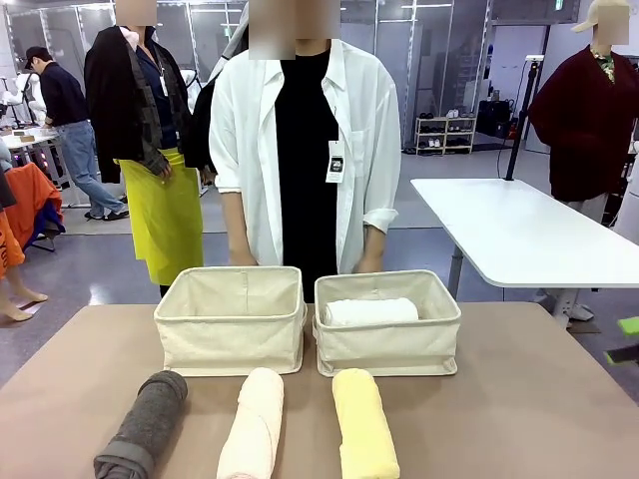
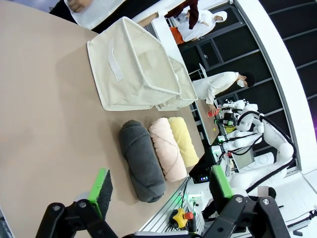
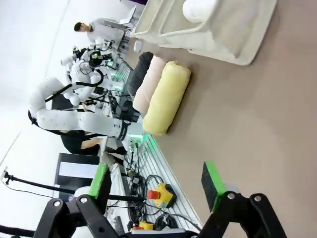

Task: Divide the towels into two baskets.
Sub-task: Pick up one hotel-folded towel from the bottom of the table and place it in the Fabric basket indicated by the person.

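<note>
Our left gripper (image 2: 161, 183) stands wide open and empty, with the dark grey towel (image 2: 142, 161) just ahead of it and the pink towel (image 2: 166, 148) and yellow towel (image 2: 182, 141) beside that. Our right gripper (image 3: 156, 183), likewise open, faces the yellow towel first. The front view looks inside the right basket (image 1: 389, 349), where the white towel (image 1: 369, 311) lies.

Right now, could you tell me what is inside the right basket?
A white rolled towel lies inside the right basket. The front wall hides the roll's underside and the basket floor, so anything beneath cannot be seen.
</note>
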`<state>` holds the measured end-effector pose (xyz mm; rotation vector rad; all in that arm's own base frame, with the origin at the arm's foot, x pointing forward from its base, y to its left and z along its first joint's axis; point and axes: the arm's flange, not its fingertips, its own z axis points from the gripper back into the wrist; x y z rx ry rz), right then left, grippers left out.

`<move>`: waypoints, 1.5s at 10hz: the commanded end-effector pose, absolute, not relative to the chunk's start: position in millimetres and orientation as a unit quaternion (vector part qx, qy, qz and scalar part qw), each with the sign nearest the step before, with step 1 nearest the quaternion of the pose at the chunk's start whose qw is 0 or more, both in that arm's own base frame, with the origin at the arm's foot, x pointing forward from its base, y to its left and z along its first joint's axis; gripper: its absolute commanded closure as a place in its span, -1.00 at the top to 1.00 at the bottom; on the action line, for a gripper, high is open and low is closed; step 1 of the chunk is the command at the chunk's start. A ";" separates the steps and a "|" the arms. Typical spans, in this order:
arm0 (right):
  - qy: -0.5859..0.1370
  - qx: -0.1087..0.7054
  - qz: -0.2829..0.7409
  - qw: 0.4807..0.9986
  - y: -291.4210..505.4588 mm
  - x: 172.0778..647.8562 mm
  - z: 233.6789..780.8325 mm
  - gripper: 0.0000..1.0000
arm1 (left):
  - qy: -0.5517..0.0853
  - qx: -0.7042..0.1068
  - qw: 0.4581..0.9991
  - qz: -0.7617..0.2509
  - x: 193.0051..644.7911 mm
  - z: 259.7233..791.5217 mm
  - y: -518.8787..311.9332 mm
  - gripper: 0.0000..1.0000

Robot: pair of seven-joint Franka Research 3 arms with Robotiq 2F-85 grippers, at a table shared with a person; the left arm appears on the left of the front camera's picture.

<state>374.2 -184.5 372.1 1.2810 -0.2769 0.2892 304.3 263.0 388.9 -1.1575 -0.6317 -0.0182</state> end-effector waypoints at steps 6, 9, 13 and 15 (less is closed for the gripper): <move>-0.121 0.602 0.126 0.779 -194.3 368.4 365.6 0.85 | -0.297 -0.538 0.789 -0.008 302.5 390.3 264.7 1.00; -0.121 0.602 0.126 0.779 -194.3 368.4 365.6 0.85 | -0.297 -0.538 0.789 -0.008 302.5 390.3 264.7 1.00; -0.121 0.602 0.126 0.779 -194.3 368.4 365.6 0.85 | -0.297 -0.538 0.789 -0.008 302.5 390.3 264.7 1.00; -0.121 0.602 0.126 0.779 -194.3 368.4 365.6 0.85 | -0.293 -0.538 0.790 -0.008 304.2 388.9 263.1 1.00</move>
